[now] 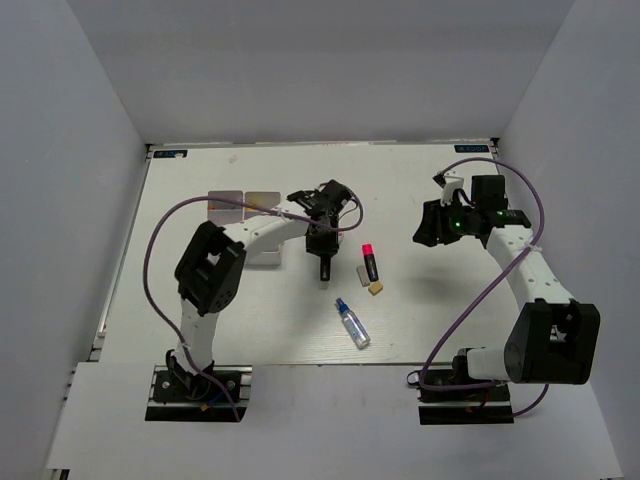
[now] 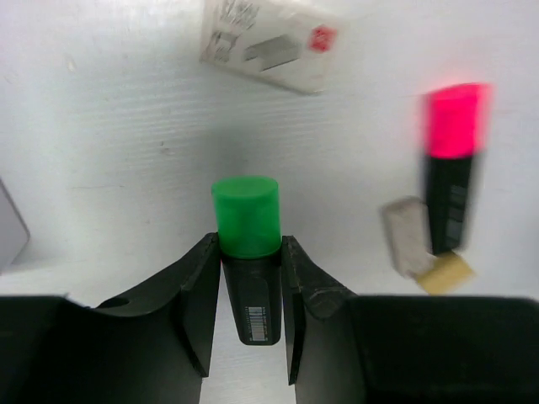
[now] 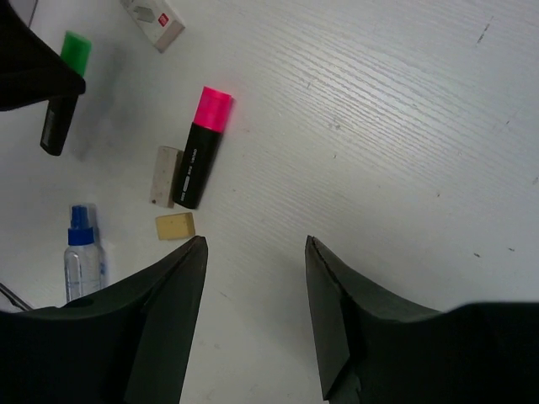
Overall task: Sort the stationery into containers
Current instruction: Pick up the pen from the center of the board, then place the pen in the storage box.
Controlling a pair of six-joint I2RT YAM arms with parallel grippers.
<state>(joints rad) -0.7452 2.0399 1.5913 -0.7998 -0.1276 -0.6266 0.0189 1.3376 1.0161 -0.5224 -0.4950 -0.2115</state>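
The left gripper's (image 2: 250, 290) smooth black fingers pinch the black barrel of a highlighter (image 2: 246, 217). Its glossy green round cap points out to one side of the fingertips, long axis across the fingers, and only the left wrist view shows the barrel's barcode. The right gripper (image 3: 255, 295) stands wide and empty over the grained white table (image 3: 379, 126).

I see bright, even light on the white tabletop (image 1: 280, 320), shadows soft and faint. In my left wrist view the pink-capped highlighter (image 2: 450, 168) is smeared and its cap overexposed; the right wrist view is sharp.
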